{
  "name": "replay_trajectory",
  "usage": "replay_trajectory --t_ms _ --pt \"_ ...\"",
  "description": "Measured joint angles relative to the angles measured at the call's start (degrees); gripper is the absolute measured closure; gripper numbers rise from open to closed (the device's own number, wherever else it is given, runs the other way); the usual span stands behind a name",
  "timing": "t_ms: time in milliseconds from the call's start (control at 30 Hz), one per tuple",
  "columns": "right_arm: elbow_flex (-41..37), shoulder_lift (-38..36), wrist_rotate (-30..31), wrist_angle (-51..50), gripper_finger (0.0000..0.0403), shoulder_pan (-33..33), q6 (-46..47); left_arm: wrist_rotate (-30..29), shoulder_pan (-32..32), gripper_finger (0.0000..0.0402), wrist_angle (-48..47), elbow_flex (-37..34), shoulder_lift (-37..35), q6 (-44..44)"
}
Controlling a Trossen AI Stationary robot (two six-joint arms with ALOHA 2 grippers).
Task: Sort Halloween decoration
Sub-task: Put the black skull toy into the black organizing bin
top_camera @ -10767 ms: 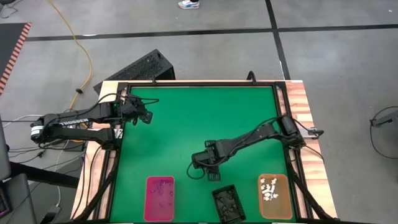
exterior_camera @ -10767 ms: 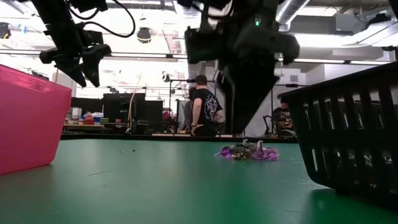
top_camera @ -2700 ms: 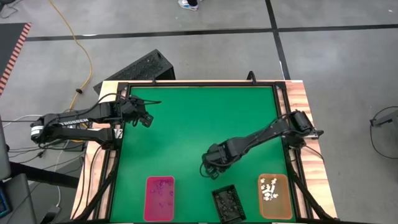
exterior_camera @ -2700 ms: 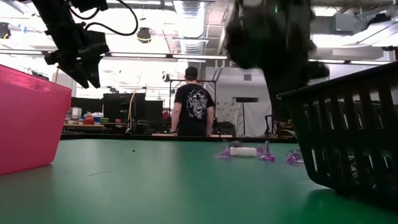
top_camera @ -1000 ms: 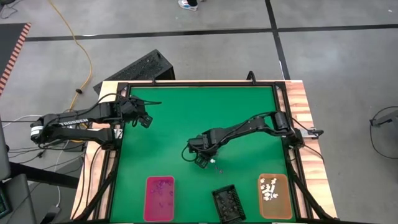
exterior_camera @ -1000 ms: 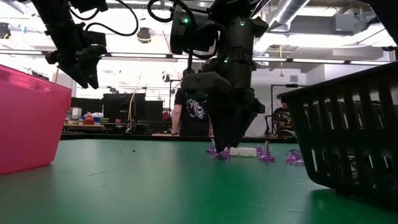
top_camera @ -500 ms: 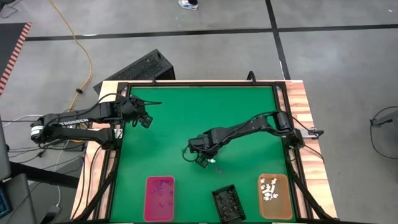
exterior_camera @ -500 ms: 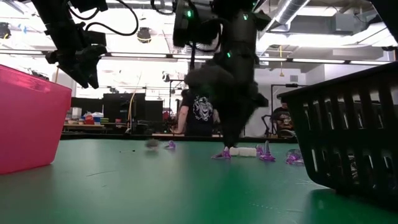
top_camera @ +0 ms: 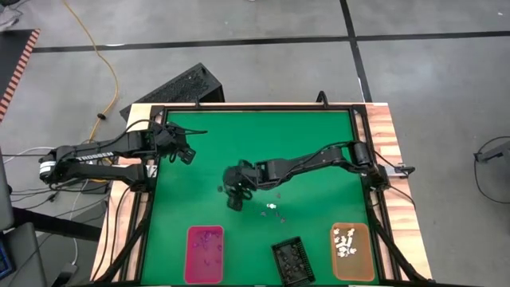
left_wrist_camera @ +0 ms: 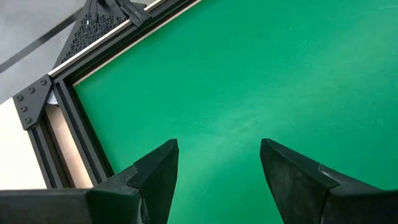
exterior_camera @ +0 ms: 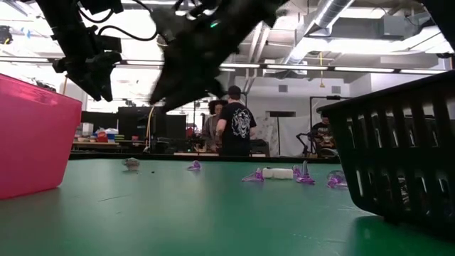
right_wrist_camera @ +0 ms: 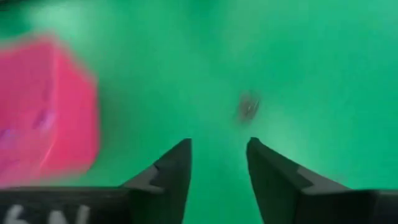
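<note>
- Right gripper (top_camera: 233,201) hovers mid-mat, fingers spread, empty; a small blurred trinket (right_wrist_camera: 248,106), perhaps grey, lies ahead of it
- Tiny purple and white plastic trinkets (top_camera: 272,206) lie at its four o'clock on the green mat (top_camera: 319,143)
- Left gripper (top_camera: 185,154) waits at ten o'clock, fingers spread

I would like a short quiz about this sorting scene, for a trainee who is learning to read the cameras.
1. True or false: the right gripper holds a trinket between its fingers.
2. Which tray holds the white trinkets: A pink tray, B black basket, C orange tray?
3. Fill in: the left gripper hangs with its fingers ____ above the green mat.

Key: 1 false, its fingers are apart and empty. 2 C. 3 open.
</note>
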Motion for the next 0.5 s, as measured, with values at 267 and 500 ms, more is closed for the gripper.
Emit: replay_trajectory --t_ms 267,500 --pt "-0.1 5.9 6.4 14.6 0.0194 -1.3 -10.3 -0.2 0.0 0.0183 0.1 0.0 0.0 0.5" --pt "0.5 12.2 5.3 23.9 0.0203 -1.2 -11.3 -0.5 0.0 0.0183 0.0 0.0 0.2 1.1"
